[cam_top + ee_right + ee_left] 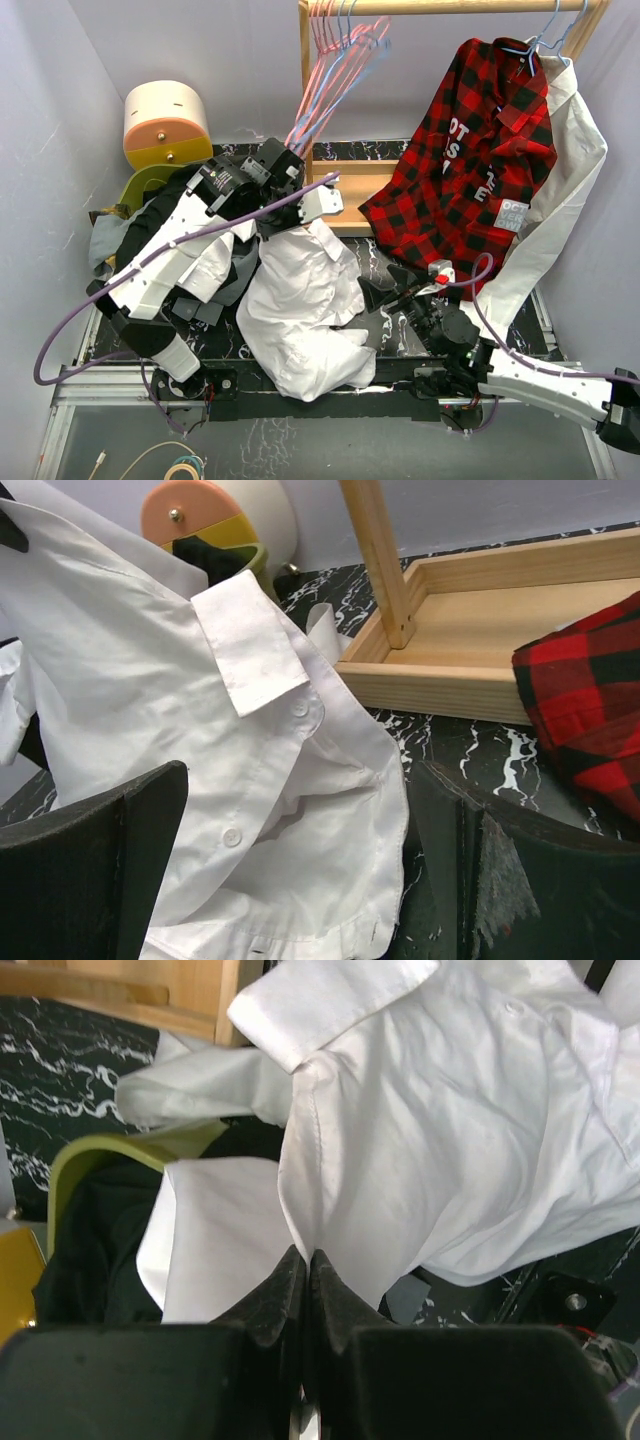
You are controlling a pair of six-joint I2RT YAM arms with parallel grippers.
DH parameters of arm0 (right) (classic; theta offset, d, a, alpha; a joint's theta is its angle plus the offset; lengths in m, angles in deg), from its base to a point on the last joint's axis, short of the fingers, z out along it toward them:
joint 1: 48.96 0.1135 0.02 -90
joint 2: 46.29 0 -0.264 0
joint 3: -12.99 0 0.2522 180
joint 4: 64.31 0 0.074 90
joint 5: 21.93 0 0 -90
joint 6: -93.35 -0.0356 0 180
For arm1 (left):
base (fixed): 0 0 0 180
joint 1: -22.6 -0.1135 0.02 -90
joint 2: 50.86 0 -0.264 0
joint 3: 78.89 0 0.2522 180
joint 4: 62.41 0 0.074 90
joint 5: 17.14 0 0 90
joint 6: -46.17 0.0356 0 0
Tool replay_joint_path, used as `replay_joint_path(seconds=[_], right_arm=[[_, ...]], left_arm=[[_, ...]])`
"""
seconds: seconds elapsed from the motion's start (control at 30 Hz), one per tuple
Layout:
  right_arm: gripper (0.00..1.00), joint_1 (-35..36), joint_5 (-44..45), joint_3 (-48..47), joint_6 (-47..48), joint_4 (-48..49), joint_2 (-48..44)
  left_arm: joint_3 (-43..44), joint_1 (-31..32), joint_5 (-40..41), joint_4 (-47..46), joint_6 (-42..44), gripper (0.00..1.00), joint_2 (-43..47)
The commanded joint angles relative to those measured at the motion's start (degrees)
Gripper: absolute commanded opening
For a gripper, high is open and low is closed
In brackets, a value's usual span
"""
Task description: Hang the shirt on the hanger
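Shirt (300,300) clamped by the outstretched left tool (305,1263); right tool (300,795) spread wide beside it.

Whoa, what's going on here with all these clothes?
Two robot arms are working on a crumpled white shirt held up above the table. The left gripper is clamped shut on a fold of its cloth. The right gripper sits wide open right beside the shirt, holding nothing. The shirt is not hung up yet.

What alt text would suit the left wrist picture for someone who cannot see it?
The left claw is shut on a fold of the white shirt, which drapes across the view. A black garment lies at left, a wooden frame behind.
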Motion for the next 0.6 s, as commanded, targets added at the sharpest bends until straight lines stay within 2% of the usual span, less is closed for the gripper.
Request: replay_joint_path(seconds=[0.0,0.13,0.23,0.43,0.57], right_arm=[[0.98,0.1,-3.9,1.3,2.3,16.4,7.3],[0.98,-0.6,0.2,2.4,1.5,23.8,15.4],[1.0,-3.2,-0.5,2.2,0.9,27.7,24.8],[0.99,-13.3,-17.9,-2.3,-0.8,38.3,44.0],[0.99,-14.1,-27.3,-10.4,0.8,39.5,52.8]], left_arm=[[-3.9,0.0,6.3,6.1,-1.1,0.0,6.2],[-8.9,-0.4,10.6,6.9,-1.5,0.0,11.8],[-11.6,-1.0,11.8,6.9,-1.3,0.0,15.2],[-13.0,-1.3,10.6,6.8,-0.8,0.0,17.5],[-13.3,-1.2,10.0,6.5,-0.6,0.0,18.3]])
